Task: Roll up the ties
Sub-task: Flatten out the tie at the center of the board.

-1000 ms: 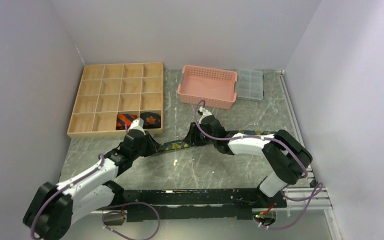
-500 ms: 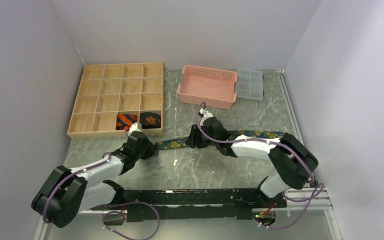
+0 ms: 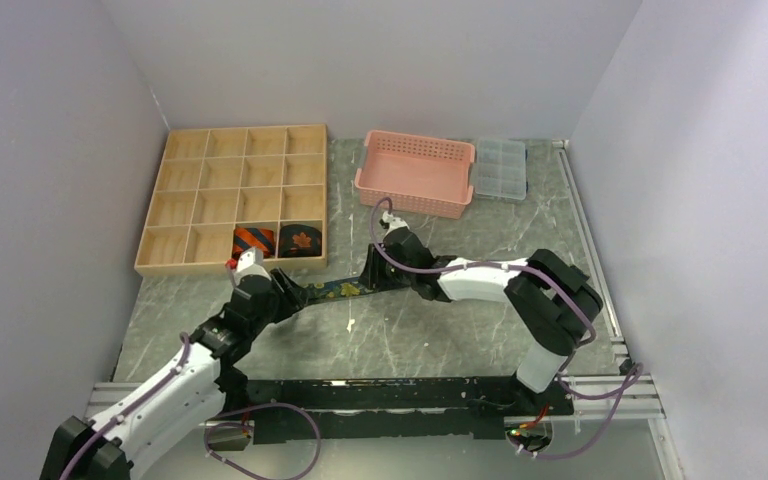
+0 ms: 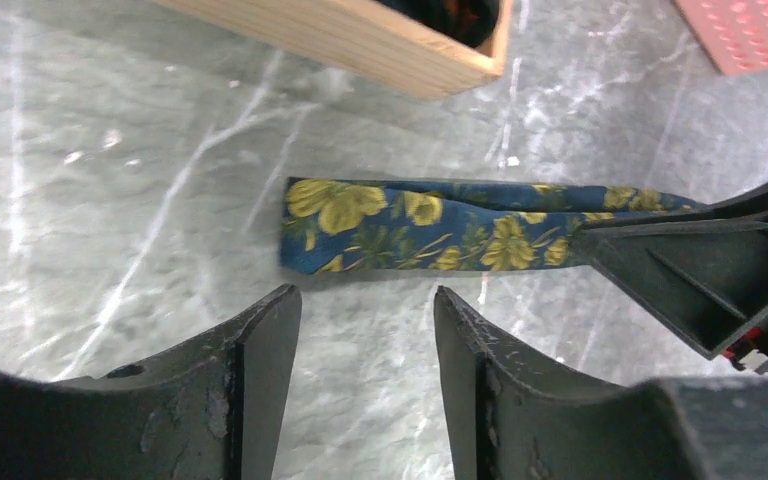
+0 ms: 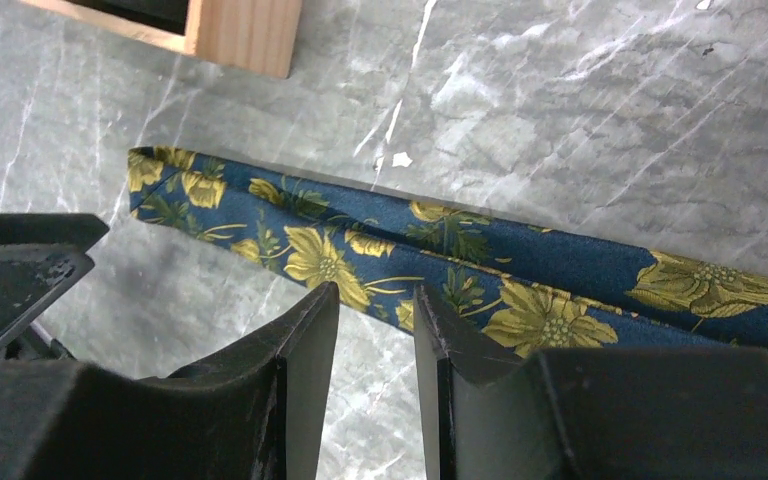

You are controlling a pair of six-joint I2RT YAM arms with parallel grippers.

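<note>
- Three ties: floral tie [image 3: 338, 290] lay flat on the worktop [image 3: 410, 330], centre of the top view. Striped tie [image 3: 253, 240] and leaf tie [image 3: 300, 240] sat rolled in neighbouring bottom-row cells of one wooden tray [image 3: 175, 268].
- In the last second, the right fingers [image 5: 300, 350] slid left along the floral tie. The left arm drew back toward lower left.
- Left fingers [image 4: 260, 340] were spread, empty. Right fingers were narrowly parted and gripped nothing.
- Judged: last roll not begun.
- One pink basket [image 3: 410, 205], one clear box [image 3: 500, 168].
</note>
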